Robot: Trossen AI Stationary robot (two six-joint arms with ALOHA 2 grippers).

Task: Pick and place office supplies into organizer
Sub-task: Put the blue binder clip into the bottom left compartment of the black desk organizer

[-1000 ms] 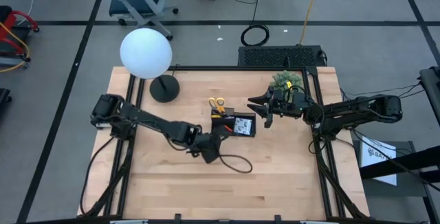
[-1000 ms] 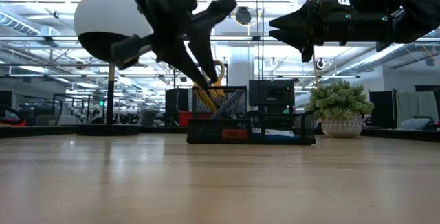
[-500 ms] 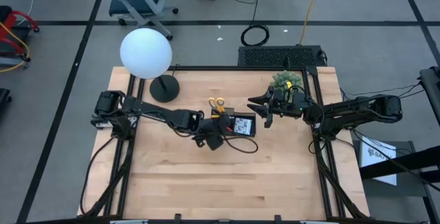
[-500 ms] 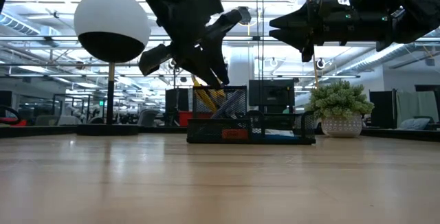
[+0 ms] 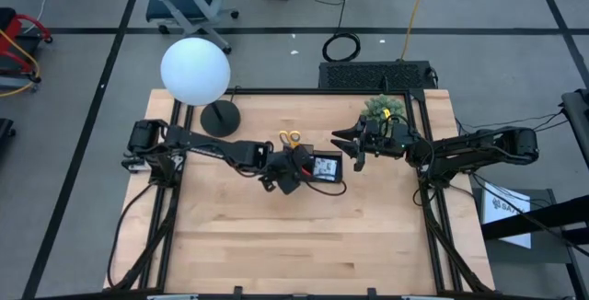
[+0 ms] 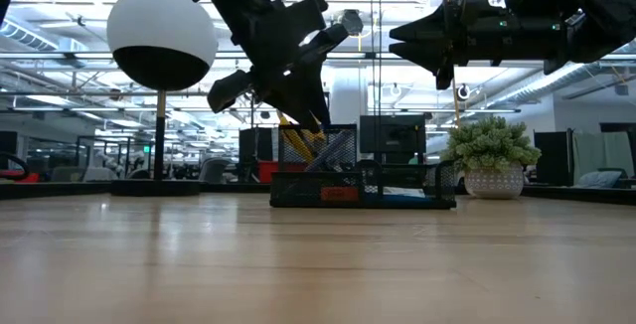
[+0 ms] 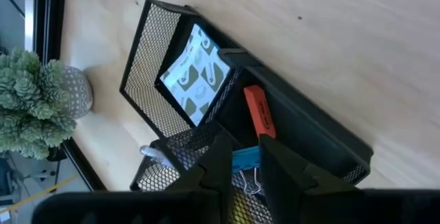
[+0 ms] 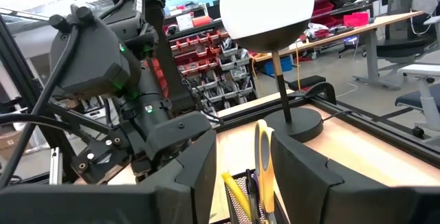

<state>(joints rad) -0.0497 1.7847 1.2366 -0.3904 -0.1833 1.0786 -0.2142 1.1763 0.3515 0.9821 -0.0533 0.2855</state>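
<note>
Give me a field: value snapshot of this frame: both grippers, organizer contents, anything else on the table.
left gripper: above the organizer, something blue between its fingers
right gripper: hovering beside the organizer, holding nothing
organizer contents: yellow-handled scissors upright in the tall section; red eraser in the low tray; patterned pad in a side compartment
also on table: globe lamp, potted plant
</note>
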